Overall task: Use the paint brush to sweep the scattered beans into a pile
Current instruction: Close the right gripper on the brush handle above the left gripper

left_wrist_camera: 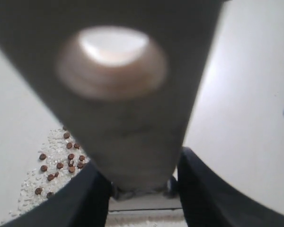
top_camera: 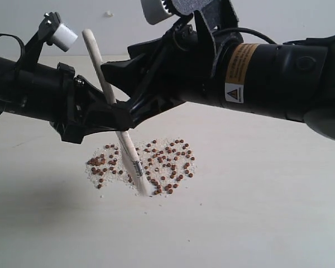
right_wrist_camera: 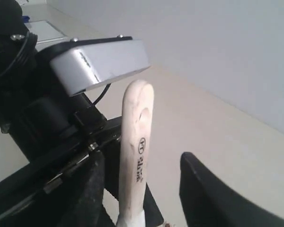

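The paint brush stands tilted, its cream handle up and its white bristles in the air above the beans. The reddish-brown beans and whitish crumbs lie in a loose, wide patch on both sides of the bristles; I see no compact pile. My left gripper is shut on the brush low on the handle. In the left wrist view the handle fills the space between both fingers, with beans beside it. My right gripper stands open around the handle, with a wide gap on one side of it.
The left arm's white wrist camera box sits close to the handle's top and to my right gripper. The two arms cross closely above the beans. The pale table extends to the right and front.
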Available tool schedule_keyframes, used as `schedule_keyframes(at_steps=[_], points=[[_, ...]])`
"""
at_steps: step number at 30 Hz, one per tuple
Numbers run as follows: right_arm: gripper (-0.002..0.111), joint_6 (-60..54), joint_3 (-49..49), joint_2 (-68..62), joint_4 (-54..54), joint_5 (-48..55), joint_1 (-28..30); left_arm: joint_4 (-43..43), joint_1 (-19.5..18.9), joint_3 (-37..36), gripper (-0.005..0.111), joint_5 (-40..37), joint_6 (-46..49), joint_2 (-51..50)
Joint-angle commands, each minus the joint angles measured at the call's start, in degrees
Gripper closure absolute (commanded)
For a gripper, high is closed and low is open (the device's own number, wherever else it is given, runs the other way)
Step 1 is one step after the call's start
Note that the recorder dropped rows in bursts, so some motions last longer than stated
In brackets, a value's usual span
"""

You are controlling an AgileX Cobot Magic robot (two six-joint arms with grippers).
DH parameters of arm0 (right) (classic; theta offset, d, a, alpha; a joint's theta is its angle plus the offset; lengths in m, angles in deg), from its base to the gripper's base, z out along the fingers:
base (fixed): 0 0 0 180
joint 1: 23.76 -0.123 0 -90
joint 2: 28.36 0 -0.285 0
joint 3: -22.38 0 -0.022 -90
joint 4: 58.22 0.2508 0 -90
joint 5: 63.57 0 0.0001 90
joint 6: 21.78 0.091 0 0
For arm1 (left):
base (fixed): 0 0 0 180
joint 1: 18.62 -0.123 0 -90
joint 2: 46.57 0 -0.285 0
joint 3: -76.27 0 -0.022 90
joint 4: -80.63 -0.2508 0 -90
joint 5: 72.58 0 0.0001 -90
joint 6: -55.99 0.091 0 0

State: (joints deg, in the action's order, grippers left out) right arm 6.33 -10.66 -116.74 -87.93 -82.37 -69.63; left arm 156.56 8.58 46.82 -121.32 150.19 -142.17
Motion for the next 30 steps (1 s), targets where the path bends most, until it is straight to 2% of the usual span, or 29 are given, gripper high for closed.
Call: schedule_keyframes(at_steps=[1, 6, 19, 30], points=[[0.05, 1.6, 0.5, -0.2, 0.4, 0.4, -0.1, 0.5, 0.8, 0.6, 0.107, 1.5, -0.6, 0.1], [0.05, 4.8, 0.5, -0.2, -0.8, 0.4, -0.1, 0.7, 2.1, 0.9, 0.107, 2.6, -0.4, 0.1], [0.05, 6.1, 3.8, -6.1, -0.7, 0.3, -0.1, 0.7, 2.1, 0.9, 0.107, 2.6, -0.2, 0.1], [0.05, 8.1, 7.0, -6.1, 0.5, 2.7, -0.1, 1.0, 2.1, 0.9, 0.107, 2.6, -0.1, 0.1]])
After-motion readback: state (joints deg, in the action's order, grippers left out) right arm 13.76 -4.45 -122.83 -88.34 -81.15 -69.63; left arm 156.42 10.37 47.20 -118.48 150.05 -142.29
